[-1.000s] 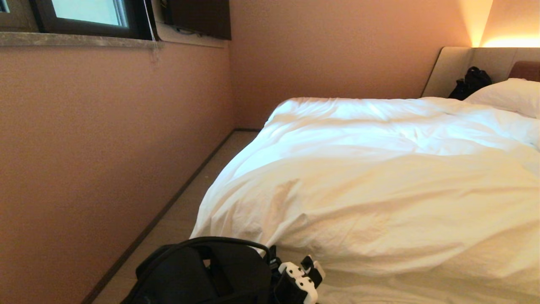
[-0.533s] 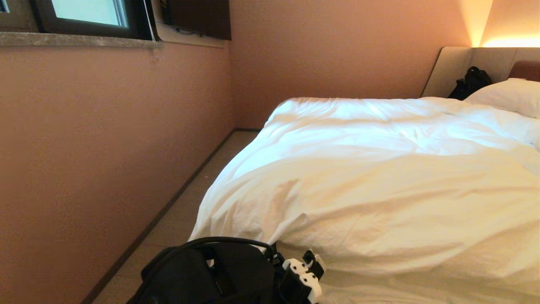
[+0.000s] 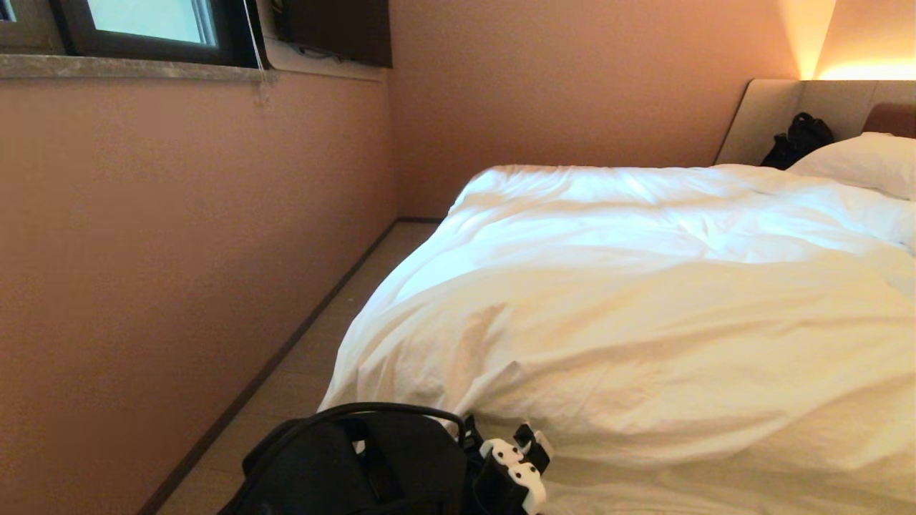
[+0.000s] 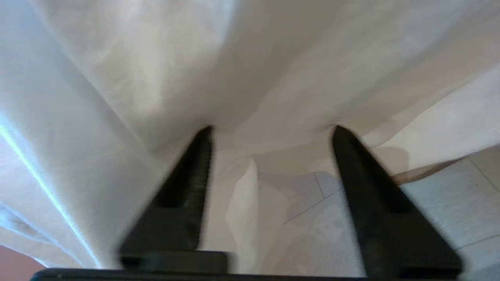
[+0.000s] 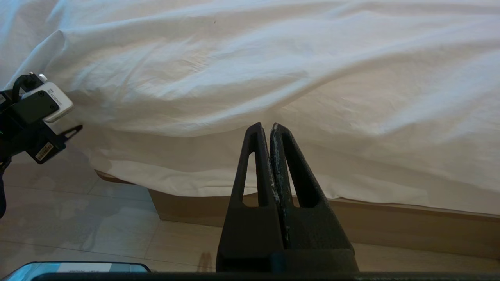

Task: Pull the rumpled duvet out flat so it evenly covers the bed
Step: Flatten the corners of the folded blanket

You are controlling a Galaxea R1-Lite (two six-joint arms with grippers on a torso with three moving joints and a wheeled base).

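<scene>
- Left gripper is right up against the duvet at the near left corner of the bed, fingertips pressed into a hanging fold, jaws partway apart with cloth bunched between them; whether the cloth is pinched firm I can't tell.
- From the right wrist view, that left gripper sits at the duvet's overhanging edge, just above the pale floor.
- Right gripper hangs low in front of the bed's tan wooden base, fingers pressed together, nothing in them, clear of the fabric.
- Duvet itself: it covers most of the bed, heaped and creased, with a thick ridge running across near the foot and its edge draped down over the base.
- Further up, toward the beige headboard, a white pillow lies beyond the duvet's top edge, and a black bag leans against the headboard.
- Handling, as I read it: soft, puffy and bulky, no stiffness at all, so it will sag and drag rather than slide as one sheet; heavy-ish by sheer bulk.
- The cotton cover looks loose on its filling, so a shallow pinch may lift only the cover and slip off.
- Best hold, I'd say, is a deep bite on that corner hem, then a low, steady pull away from the headboard.
</scene>
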